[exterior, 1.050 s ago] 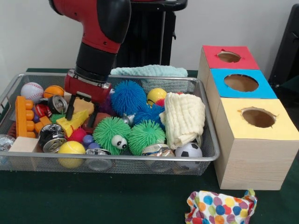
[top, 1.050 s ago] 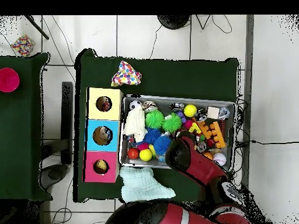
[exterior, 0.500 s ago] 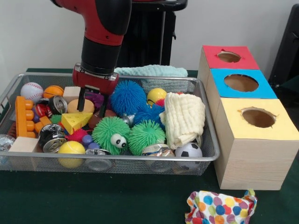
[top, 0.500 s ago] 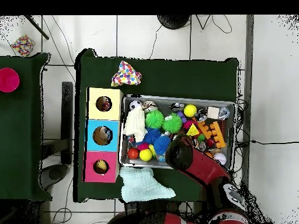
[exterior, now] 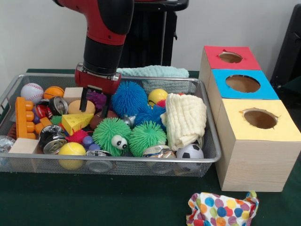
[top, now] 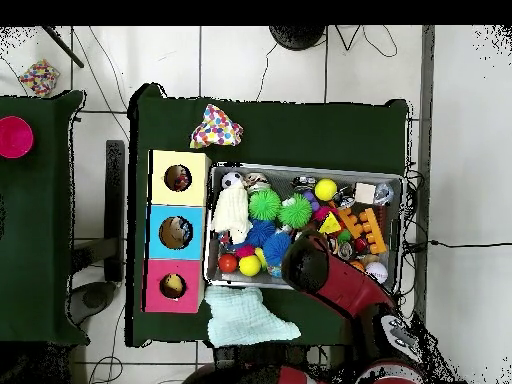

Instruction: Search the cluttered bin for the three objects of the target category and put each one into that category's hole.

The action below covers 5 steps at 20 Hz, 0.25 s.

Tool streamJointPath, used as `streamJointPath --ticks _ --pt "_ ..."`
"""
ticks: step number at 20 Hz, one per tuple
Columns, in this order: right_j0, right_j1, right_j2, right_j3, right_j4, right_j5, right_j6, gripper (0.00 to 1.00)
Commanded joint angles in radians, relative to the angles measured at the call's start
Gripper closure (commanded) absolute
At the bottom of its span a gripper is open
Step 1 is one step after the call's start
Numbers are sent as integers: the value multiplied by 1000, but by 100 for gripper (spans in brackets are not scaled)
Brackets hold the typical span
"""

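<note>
Since the gripper hangs empty with fingers apart over the bin, it should drop straight onto whatever sits at 6 o'clock.

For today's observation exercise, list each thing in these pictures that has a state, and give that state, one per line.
Gripper: open, empty, above the bin's toys.
Bin: full of toys.
Cream cloth: folded, draped at the bin's edge.
Teal cloth: lying behind the bin.
Cans: lying on their sides.
Red hole: open.
Blue hole: open.
Yellow hole: open.
Dotted cloth: crumpled on the table.
</note>
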Motion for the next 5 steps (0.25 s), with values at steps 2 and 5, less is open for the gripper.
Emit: streamJointPath --ticks 2,5 --pt "5 42 70 84 -48 134 140 0" --pt "5 44 68 82 -52 139 133 0"
